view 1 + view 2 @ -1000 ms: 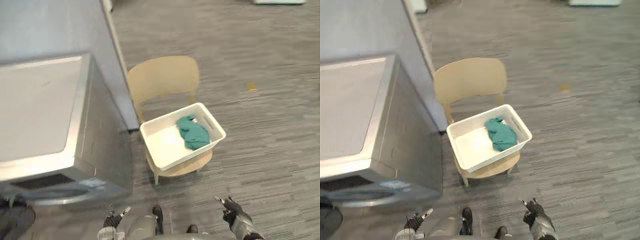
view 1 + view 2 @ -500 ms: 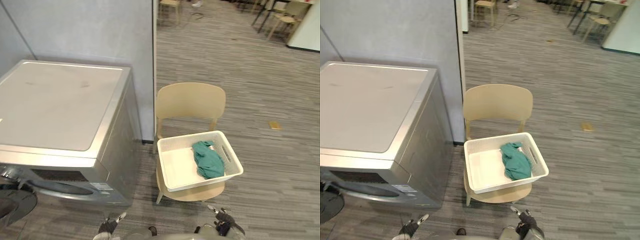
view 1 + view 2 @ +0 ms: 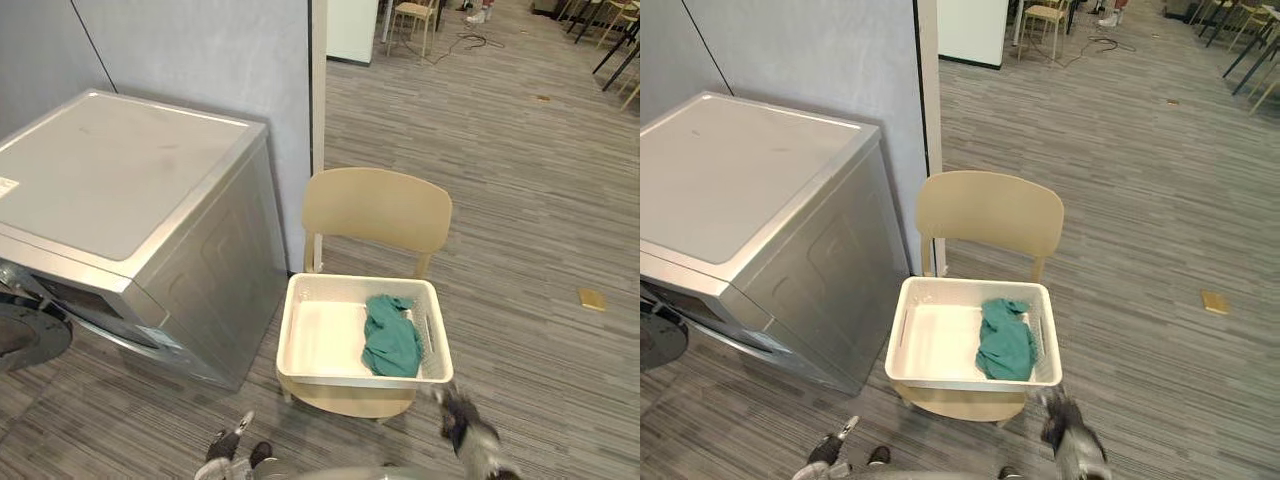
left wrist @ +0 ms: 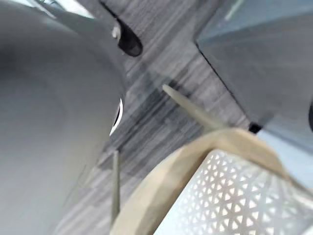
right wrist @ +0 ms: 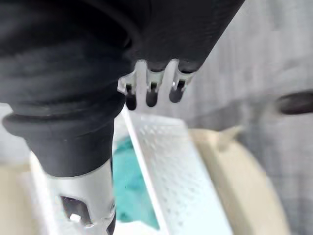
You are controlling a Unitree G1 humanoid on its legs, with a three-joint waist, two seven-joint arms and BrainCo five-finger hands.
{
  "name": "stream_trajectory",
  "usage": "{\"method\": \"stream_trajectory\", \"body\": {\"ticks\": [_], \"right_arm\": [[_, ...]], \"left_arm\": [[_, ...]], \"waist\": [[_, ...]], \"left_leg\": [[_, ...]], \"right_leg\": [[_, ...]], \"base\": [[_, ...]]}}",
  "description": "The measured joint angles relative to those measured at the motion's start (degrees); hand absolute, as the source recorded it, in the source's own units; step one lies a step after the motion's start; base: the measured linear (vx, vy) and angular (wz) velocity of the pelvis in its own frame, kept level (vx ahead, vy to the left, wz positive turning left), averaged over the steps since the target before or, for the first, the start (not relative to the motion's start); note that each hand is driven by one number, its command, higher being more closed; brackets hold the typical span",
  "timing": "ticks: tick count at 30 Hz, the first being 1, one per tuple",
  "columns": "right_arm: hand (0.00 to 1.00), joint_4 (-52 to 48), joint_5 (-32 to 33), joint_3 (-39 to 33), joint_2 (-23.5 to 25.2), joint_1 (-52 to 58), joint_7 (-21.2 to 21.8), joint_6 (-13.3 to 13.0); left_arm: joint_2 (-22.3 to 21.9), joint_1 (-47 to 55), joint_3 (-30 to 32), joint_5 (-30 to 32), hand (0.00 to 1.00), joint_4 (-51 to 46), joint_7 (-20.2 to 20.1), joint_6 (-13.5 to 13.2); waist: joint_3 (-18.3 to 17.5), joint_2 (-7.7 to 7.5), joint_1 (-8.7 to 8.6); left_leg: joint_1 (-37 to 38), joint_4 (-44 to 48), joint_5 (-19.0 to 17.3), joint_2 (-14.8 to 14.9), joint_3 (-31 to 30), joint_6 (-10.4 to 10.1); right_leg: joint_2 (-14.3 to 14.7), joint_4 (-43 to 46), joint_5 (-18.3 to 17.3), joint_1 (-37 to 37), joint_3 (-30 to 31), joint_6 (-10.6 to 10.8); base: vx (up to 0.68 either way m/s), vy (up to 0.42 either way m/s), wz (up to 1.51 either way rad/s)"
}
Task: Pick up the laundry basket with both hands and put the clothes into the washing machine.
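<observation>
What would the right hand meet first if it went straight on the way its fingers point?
Probably the basket: its white wall lies just ahead of the right hand, though depth is unclear.

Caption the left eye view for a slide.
White laundry basket holding a green garment sits on a chair beside the washing machine.

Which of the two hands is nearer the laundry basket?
The right hand, just off the white laundry basket's near right corner; the left hand sits farther off, toward the washing machine.

Robot hand (image 5: 152, 91) near basket (image 5: 172, 169); teal cloth (image 5: 129, 182) inside.
</observation>
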Motion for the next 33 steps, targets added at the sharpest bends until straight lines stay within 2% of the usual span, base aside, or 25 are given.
{"method": "stream_trajectory", "body": {"ticks": [3,4,5,6,8,9,10,12,14,16,18,21,27,29,33], "right_arm": [[0.00,-11.49,-0.82,-0.16,-0.43,-0.03,0.10,-0.93],[0.00,-16.39,-2.11,-0.21,-1.38,-0.08,-0.02,-0.87],[0.00,-19.59,-2.91,-0.21,-2.50,-0.08,-0.18,-0.90],[0.00,-25.25,-4.29,-0.29,-3.64,-0.16,-0.69,-1.22],[0.00,-34.27,-5.76,-0.73,-4.78,-0.98,-1.50,-3.65],[0.00,-38.40,-6.48,-1.61,-5.53,-2.46,-1.96,-5.66],[0.00,-39.97,-7.02,-2.34,-6.20,-4.90,-2.46,-7.59],[0.00,-39.55,-7.42,-2.81,-6.88,-7.98,-2.65,-8.77],[0.00,-37.64,-8.53,-2.12,-7.51,-9.12,-2.63,-8.52],[0.00,-36.22,-9.92,-0.86,-8.55,-9.64,-2.55,-7.52],[0.00,-36.23,-14.44,1.21,-9.38,-10.23,-2.35,-5.84],[0.00,-36.23,-15.12,1.90,-9.15,-9.84,-2.42,-5.65],[0.00,-35.45,-15.12,1.61,-8.06,-8.35,-2.67,-4.74],[0.00,-30.56,-15.11,2.36,-8.80,-11.69,-2.65,-4.65],[0.00,-14.94,-15.42,8.80,-15.66,-28.29,-2.83,-3.22]], "left_arm": [[-0.76,1.69,2.04,-1.91,0.00,-0.08,0.07,-0.03],[-0.69,1.78,2.13,-1.63,0.00,-0.10,0.06,-0.02],[-0.83,1.83,2.06,-1.22,0.00,-0.36,0.05,-0.04],[-1.06,2.28,1.60,0.27,0.00,-0.72,0.11,-0.05],[-1.11,3.21,0.82,3.62,0.00,-0.80,0.99,-0.03],[-1.13,3.74,-0.18,5.13,0.00,-0.81,1.12,-0.01],[-1.04,4.32,-1.00,6.38,0.00,-1.24,1.16,-0.04],[0.06,4.32,-2.72,9.02,0.00,-2.42,1.11,-0.13],[1.46,4.11,-5.47,12.74,0.00,-3.13,0.98,-0.13],[1.95,3.52,-7.93,14.89,0.00,-4.16,0.92,-0.13],[1.87,1.87,-9.24,15.99,0.00,-5.75,1.11,-0.53],[1.72,0.42,-10.82,15.96,0.00,-8.36,1.64,-0.78],[2.06,-0.63,-13.66,15.98,0.00,-9.67,2.13,-1.30],[2.18,-0.85,-14.14,15.98,0.00,-9.70,2.12,-1.40],[2.37,-1.82,-14.76,15.90,0.00,-10.93,2.10,-2.34]], "waist": [[0.38,-0.39,0.00],[0.55,-0.58,-0.03],[0.69,-0.47,0.11],[0.92,-0.09,0.13],[0.97,0.80,-0.01],[0.80,1.29,-0.01],[0.57,1.69,0.02],[1.17,0.63,0.08],[1.79,-0.13,0.02],[2.19,-0.05,0.07],[4.06,0.18,0.13],[6.49,-0.11,0.03],[8.76,-0.40,0.02],[9.51,-0.74,0.01],[13.06,-0.65,0.31]], "left_leg": [[-2.71,1.63,2.85,-1.61,5.52,3.87],[-3.86,2.63,4.43,-2.75,9.67,6.01],[-4.43,3.03,5.13,-3.25,12.93,6.95],[-4.62,2.66,5.23,-3.20,16.32,7.11],[-3.90,-0.32,5.24,-2.84,18.75,7.11],[-2.69,-3.82,5.26,-2.70,20.00,7.07],[-1.69,-7.36,6.52,-2.81,21.20,5.16],[-1.50,-9.57,7.34,-3.69,22.52,5.23],[-1.34,-9.93,7.64,-4.96,22.86,5.63],[-1.03,-10.21,7.96,-6.15,23.15,6.06],[-1.08,-10.24,8.07,-7.00,23.14,6.21],[-1.84,-10.36,8.14,-7.01,22.98,6.30],[-2.49,-10.40,8.14,-7.04,23.00,6.29],[-2.80,-10.40,8.16,-6.97,23.21,6.32],[-3.59,-10.40,8.72,-6.85,23.25,6.49]], "right_leg": [[-1.26,-1.36,0.04,0.04,-1.41,-0.05],[-2.39,-1.36,0.13,0.06,-2.18,-0.11],[-3.14,-1.38,0.58,0.17,-2.89,-0.16],[-3.41,-1.55,1.36,0.17,-3.48,-0.06],[-3.18,-2.43,2.01,-0.09,-3.86,0.26],[-3.08,-3.09,2.85,-0.60,-3.78,0.45],[-3.18,-3.82,3.72,-1.38,-3.17,0.80],[-3.62,-4.49,5.68,-2.02,-2.99,1.41],[-4.89,-4.71,6.28,-1.96,-2.94,2.12],[-6.11,-4.71,6.56,-1.77,-2.89,2.61],[-7.00,-4.67,6.86,-1.84,-2.88,3.07],[-7.00,-4.54,6.91,-2.48,-3.05,3.13],[-6.97,-4.60,6.90,-3.12,-3.13,3.17],[-6.96,-4.46,6.92,-3.92,-2.64,3.16],[-6.87,-4.26,7.47,-5.06,-2.00,2.97]], "base": [[-0.09,-0.011,0.36],[-0.06,0.044,0.49],[-0.07,0.055,0.55],[-0.08,0.066,0.37],[-0.07,0.070,0.12],[-0.04,0.055,-0.13],[-0.04,0.061,-0.21],[-0.03,0.048,-0.20],[0.01,0.088,0.00],[0.02,0.095,0.06],[0.00,0.075,0.04],[-0.02,0.024,0.03],[0.01,0.001,-0.01],[0.02,0.001,-0.15],[0.00,0.003,-0.06]]}}
